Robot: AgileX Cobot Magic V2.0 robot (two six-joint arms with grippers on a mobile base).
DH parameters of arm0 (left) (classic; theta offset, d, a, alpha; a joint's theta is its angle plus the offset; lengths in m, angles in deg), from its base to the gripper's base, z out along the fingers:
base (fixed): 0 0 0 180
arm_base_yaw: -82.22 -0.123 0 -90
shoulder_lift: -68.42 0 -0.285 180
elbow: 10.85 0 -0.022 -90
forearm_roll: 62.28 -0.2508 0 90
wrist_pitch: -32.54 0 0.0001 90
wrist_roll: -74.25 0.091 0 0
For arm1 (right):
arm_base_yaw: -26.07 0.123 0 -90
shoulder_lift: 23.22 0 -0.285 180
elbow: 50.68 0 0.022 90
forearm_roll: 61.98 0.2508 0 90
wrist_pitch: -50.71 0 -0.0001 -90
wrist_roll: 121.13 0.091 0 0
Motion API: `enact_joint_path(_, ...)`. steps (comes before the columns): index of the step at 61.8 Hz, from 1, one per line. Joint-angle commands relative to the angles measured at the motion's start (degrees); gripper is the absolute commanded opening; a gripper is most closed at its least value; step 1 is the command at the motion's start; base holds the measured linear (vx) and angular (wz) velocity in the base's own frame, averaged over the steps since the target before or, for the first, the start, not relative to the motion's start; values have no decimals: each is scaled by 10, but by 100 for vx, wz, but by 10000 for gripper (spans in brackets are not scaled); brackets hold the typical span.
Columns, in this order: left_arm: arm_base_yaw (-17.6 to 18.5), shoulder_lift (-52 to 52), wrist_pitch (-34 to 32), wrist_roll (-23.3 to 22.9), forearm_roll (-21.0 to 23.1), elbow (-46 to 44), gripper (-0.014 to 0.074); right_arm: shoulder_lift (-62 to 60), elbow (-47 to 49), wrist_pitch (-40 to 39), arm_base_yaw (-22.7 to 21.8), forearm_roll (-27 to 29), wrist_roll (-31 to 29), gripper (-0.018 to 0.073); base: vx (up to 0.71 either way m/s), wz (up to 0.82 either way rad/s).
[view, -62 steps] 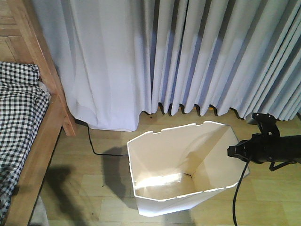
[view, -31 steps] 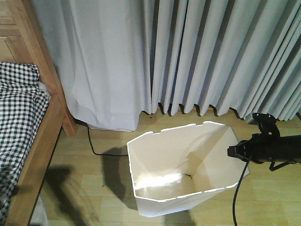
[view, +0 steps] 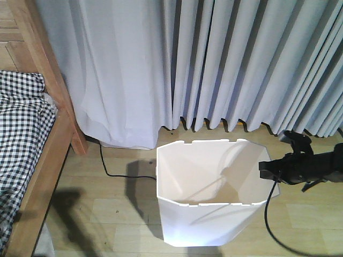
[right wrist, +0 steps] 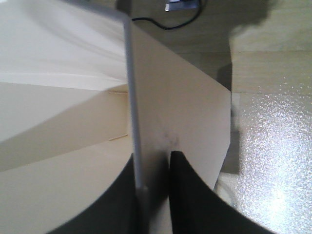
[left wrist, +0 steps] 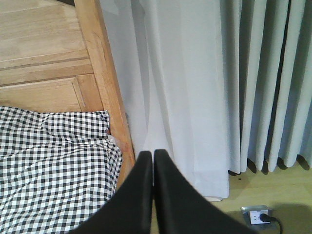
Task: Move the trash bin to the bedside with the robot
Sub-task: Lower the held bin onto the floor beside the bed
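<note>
A pale grey pleated curtain (view: 225,64) fills the top of the front view and hangs to a light wood-plank floor (view: 107,214). At the left edge stands the one bed (view: 53,150), with a light brown wooden frame and black-and-white checked bedding. The one tall white faceted plastic trash bin (view: 193,222) is held off the floor at lower centre, near the curtain hem and well apart from the bed.

The thin black right arm (view: 316,166) enters from the right edge. Its right tool (view: 263,170) has two black fingers (right wrist: 185,195) pinched either side of the bin's wall at the rim. The left tool (left wrist: 152,195) is closed on nothing.

Two cables show: one black cable (view: 107,166) lies on the floor between bed and bin, another (view: 270,214) droops from the arm. There is one white socket block on the floor.

The lowering step seems to be in hand. Next, the bin wants setting down on the floor about where it is. The thin wall may flex, and the floor cable lies close by.
</note>
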Motion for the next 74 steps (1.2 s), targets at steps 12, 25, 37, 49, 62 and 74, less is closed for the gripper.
enact_joint_path(12, 4, 6, -42, -5, 3, 17, -6, 85, 113, 116, -3, 46, 22, -6, 0, 0)
enact_joint_path(25, 4, 6, -42, -5, 3, 17, -6, 164, 193, 117, -3, 28, 34, -6, 0, 0)
enact_joint_path(37, 4, 6, -42, -5, 3, 17, -6, 231, 259, 117, -3, 28, 53, -6, 0, 0)
enact_joint_path(49, 4, 6, -42, -5, 3, 17, -6, 288, 328, 121, -1, 28, 70, -6, 0, 0)
enact_joint_path(62, 4, 6, -42, -5, 3, 17, -6, 347, 416, 136, -1, -3, 114, -6, 0, 0)
enact_joint_path(74, 4, 6, -42, -5, 3, 17, -6, 386, 486, 140, 2, -53, 157, -6, 0, 0)
